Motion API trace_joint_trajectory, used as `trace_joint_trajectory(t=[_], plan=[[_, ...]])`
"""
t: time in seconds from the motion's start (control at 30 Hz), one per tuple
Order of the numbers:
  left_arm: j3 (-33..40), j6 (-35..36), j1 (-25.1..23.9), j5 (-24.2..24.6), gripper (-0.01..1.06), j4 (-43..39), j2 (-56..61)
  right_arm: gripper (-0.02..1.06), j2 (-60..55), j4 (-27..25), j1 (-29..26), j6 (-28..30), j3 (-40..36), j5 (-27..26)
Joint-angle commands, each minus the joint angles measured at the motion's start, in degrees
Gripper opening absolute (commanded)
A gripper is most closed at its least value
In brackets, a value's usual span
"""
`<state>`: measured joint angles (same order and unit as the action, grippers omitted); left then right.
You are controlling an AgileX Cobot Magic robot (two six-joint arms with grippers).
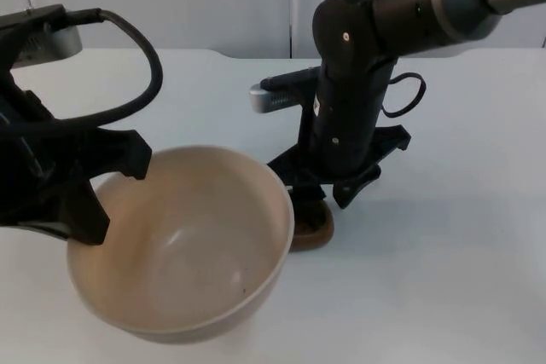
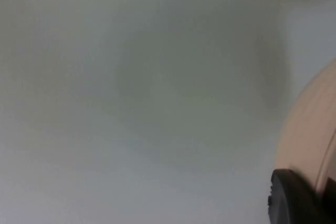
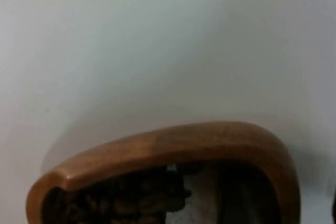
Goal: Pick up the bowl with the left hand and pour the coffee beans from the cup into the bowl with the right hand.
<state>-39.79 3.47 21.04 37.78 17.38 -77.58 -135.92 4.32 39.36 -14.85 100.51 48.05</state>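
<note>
1. We see the bowl (image 1: 183, 245) at the front left of the table (image 1: 461, 279), held at its left rim by the left gripper (image 1: 81, 202).
2. The cup (image 1: 311, 228) sits just right of the bowl, under the right gripper (image 1: 328, 189).
3. Coffee beans (image 3: 131, 200) lie inside the cup.

You see two matt black jointed arms; the right arm (image 1: 350, 100) has a grey metal band, white lettering and small pale screw dots; the left arm (image 1: 43, 168) is angular
</note>
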Motion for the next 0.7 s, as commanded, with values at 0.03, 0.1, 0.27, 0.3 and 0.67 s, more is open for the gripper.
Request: trace_joint_trajectory(t=[0.03,0.1,0.27,0.3,0.67], plan=[[0.2,0.0,0.4,-0.6,0.0,1.1,0.4,0.32,-0.1,0.1,-0.2,0.4,-0.1,-0.3],[0.2,0.0,0.4,-0.6,0.0,1.1,0.4,0.24,-0.1,0.1,-0.2,0.4,-0.1,-0.3],[0.2,0.0,0.4,-0.6,0.0,1.1,0.4,0.07,-0.1,0.1,-0.2,0.4,-0.1,-0.3],[0.2,0.0,0.4,-0.6,0.0,1.1,0.4,0.03,-0.1,0.1,-0.2,0.4,-0.1,-0.1],[0.2,0.0,0.4,-0.7,0.0,1.0,0.4,0.0,2.7,0.2,-0.2,0.4,-0.1,2.0]])
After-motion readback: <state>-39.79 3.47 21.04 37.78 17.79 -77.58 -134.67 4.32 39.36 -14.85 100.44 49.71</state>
